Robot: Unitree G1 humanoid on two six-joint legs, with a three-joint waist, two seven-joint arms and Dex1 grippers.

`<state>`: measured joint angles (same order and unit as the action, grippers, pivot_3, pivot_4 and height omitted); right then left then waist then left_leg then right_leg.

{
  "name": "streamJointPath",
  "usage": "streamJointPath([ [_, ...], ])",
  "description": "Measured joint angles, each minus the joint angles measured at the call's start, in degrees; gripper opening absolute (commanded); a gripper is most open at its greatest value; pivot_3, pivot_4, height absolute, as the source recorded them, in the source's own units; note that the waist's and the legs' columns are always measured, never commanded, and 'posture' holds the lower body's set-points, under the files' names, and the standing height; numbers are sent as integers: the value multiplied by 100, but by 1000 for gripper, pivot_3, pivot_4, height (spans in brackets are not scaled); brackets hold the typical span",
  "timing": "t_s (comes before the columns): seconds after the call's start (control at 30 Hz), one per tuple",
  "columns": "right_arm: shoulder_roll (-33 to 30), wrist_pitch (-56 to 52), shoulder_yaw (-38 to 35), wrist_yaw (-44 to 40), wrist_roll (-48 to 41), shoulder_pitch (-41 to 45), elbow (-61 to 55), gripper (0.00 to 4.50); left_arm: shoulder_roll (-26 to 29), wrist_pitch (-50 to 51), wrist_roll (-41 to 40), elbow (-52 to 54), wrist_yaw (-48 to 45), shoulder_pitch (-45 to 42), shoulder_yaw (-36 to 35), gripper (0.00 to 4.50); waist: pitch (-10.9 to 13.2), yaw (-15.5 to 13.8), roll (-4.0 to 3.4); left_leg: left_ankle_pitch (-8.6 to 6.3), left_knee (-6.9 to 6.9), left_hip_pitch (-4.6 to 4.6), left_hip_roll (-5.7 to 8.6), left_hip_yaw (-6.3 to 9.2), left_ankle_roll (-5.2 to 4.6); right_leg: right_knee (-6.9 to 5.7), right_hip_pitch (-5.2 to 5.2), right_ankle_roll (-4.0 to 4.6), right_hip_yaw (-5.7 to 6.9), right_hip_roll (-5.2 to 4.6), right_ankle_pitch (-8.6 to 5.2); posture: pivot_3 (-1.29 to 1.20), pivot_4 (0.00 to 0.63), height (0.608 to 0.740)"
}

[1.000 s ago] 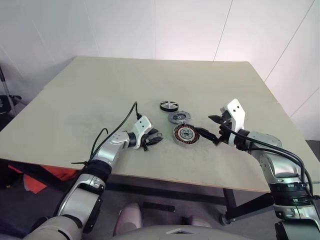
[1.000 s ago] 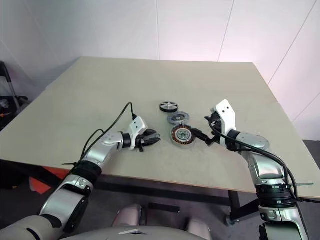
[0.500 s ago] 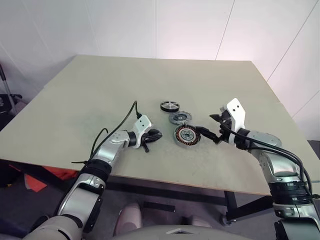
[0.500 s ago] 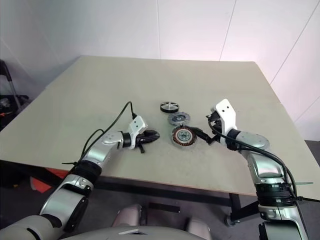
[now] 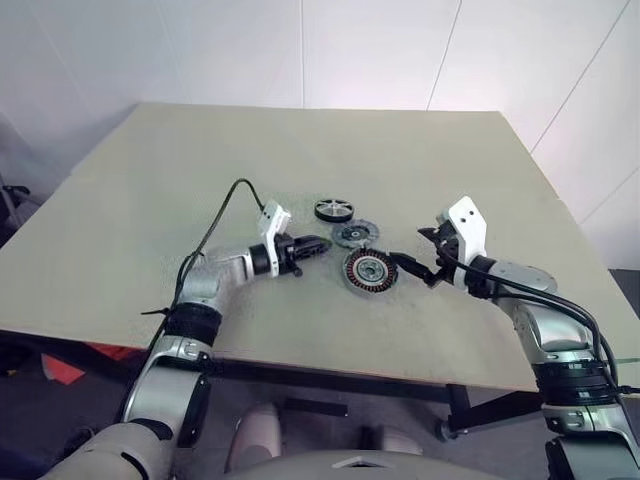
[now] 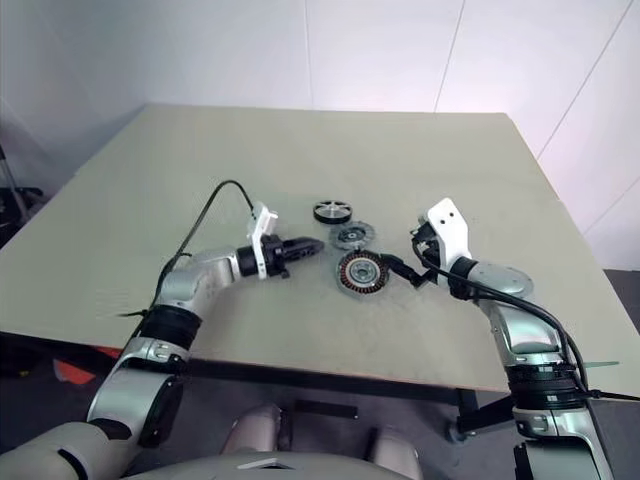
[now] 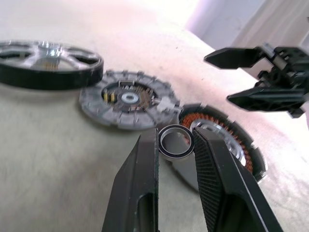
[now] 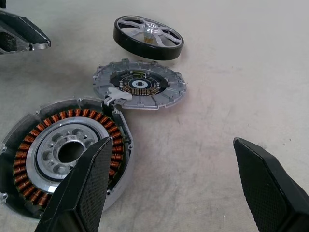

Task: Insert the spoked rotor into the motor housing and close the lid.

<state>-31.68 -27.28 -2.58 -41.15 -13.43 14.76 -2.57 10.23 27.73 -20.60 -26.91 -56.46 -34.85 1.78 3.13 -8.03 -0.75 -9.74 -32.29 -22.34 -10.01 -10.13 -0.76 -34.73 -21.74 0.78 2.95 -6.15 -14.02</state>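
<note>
The spoked rotor, black-rimmed, lies flat on the table farthest from me. Just nearer lies the silvery-grey lid, and nearest the motor housing with its copper-brown windings facing up. My left gripper hangs level just left of the lid and above the table, shut on a small grey ring pinched upright between its fingertips. At the right of the housing my right gripper stands wide open with nothing between its fingers.
All three parts sit close together, almost in a line, near the middle of the beige table. A black cable loops up from my left wrist. The table's near edge runs just behind both forearms.
My left gripper has shut on the small ring, lifted it off the table and rolled its wrist, ending nearer the lid. The right gripper has stayed put and open.
</note>
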Motion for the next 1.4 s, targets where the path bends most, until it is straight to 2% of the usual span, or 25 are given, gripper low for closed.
streamJointPath([
  [0.2,32,99,-7,106,50,6,131,4500,28,36,41,67,-305,-134,282,707,1,21,1,-6,-22,-12,0,0,-7,-1,0,0,0,-3,0,0,0,740],
  [0.33,24,108,-44,230,96,8,256,4500,69,-378,413,53,-537,-295,784,707,1,37,1,-12,-38,-8,-4,0,6,-5,12,0,0,-3,0,0,0,740],
  [0.53,-36,114,-132,381,129,9,328,4500,3,-922,770,-241,-705,-506,1127,707,1,80,2,-12,-40,26,-5,1,7,-5,47,-1,0,-2,0,0,0,740],
  [0.9,-40,134,-137,539,130,3,330,4500,-399,-1484,1155,-1010,-708,-926,1287,707,1,78,2,-14,-45,25,-4,0,1,-6,49,0,1,-3,1,0,0,740],
  [1.4,-39,183,-138,650,128,-42,329,4500,-629,-1913,1519,-1681,-526,-1141,1373,707,1,74,2,-11,-51,25,-4,1,-9,-10,52,0,2,-4,1,0,0,740],
])
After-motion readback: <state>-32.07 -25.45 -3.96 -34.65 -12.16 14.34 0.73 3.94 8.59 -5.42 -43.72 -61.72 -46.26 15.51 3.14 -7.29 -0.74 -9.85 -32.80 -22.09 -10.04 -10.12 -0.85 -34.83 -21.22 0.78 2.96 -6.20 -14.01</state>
